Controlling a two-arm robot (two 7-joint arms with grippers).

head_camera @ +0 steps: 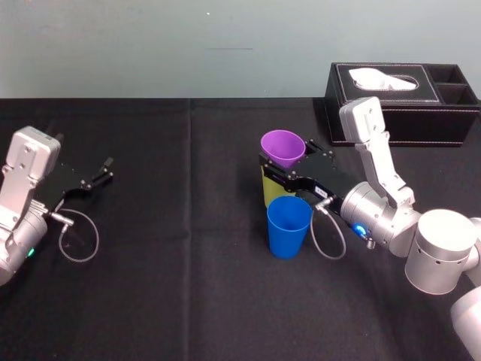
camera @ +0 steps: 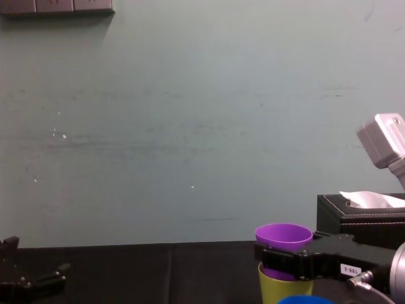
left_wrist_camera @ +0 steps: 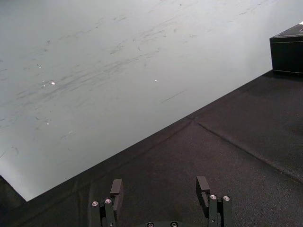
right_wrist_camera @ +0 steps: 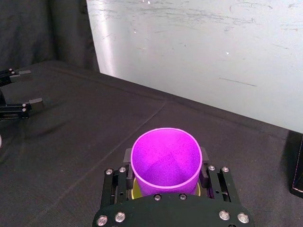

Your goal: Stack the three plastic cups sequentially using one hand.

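Note:
My right gripper point(head_camera: 288, 156) is opening around the purple cup point(head_camera: 282, 148), one jaw on each side of its wall just below the rim. The purple cup's lower part sits inside the yellow-green cup point(head_camera: 267, 188), which stands upright on the black table. In the right wrist view the purple cup point(right_wrist_camera: 165, 161) is seen from above, with a sliver of the yellow-green cup point(right_wrist_camera: 136, 191) under it. The blue cup point(head_camera: 288, 226) stands upright just in front of them, apart from the gripper. My left gripper point(head_camera: 84, 150) rests open at the table's far left, holding nothing.
A black tissue box point(head_camera: 402, 101) stands at the back right, close behind my right arm. The black cloth point(head_camera: 173, 226) lies bare between the two arms. A grey wall closes off the table's far edge.

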